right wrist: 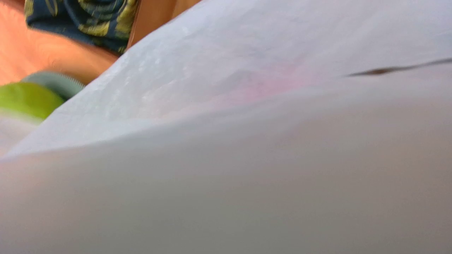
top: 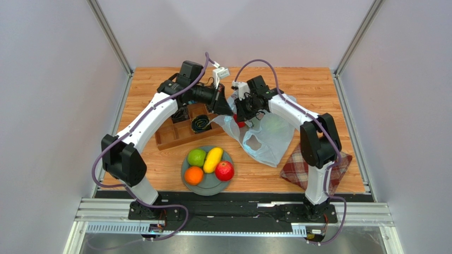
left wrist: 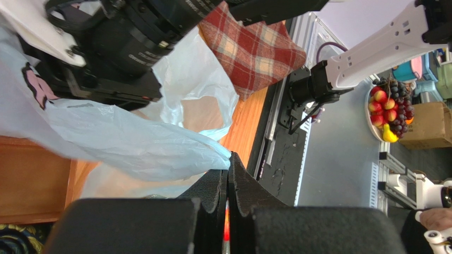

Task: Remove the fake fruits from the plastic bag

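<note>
Your wooden table carries everything. The plastic bag lies crumpled behind and to the right of the grey plate. A red fruit shows at its mouth and a green fruit dimly through its film. The plaid cloth sits right of the plate, and the wooden tray is behind it to the left. On the plate rest a mango, green apple, orange and red apple, bunched together. Behind the plate, your left gripper has its jaws pressed together on the bag's edge. Your right gripper is at the bag's mouth. Film blankets its camera, so you cannot tell how its jaws stand.
</note>
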Robot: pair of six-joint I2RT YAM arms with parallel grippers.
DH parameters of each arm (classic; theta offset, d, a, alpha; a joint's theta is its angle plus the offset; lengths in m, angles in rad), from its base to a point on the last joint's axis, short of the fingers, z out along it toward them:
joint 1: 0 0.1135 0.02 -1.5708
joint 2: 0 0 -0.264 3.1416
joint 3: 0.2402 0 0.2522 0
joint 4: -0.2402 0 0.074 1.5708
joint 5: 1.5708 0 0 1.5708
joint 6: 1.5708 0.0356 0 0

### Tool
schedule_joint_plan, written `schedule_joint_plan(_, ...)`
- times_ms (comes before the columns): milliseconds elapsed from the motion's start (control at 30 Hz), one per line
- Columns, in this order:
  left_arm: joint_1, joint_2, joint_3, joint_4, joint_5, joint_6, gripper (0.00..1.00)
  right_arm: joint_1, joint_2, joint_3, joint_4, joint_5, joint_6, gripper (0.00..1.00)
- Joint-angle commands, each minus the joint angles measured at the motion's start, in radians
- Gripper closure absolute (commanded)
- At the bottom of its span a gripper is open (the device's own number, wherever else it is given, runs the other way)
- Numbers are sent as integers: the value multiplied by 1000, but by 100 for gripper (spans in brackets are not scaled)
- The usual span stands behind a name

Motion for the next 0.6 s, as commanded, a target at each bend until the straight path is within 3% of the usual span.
schedule_joint_plan(0, 6, -60, -11, 0, 30, 25, 100, -5, 14, 112, 46, 74, 16, 85)
schedule_joint_plan(167, 6, -62, -23, -12, 33, 42, 100, -10, 25, 134, 36, 82, -4, 76)
schedule_joint_plan(333, 6, -56, -11, 11, 64, 19, 100, -11, 65, 157, 66, 117, -4, 48)
schedule_joint_plan(467, 6, -44, 1, 12, 73, 19, 100, -10, 109, 190, 79, 181, -33, 34)
schedule_joint_plan(567, 6, -36, 0, 19, 78, 14, 100, -11, 134, 204, 61, 210, -75, 29)
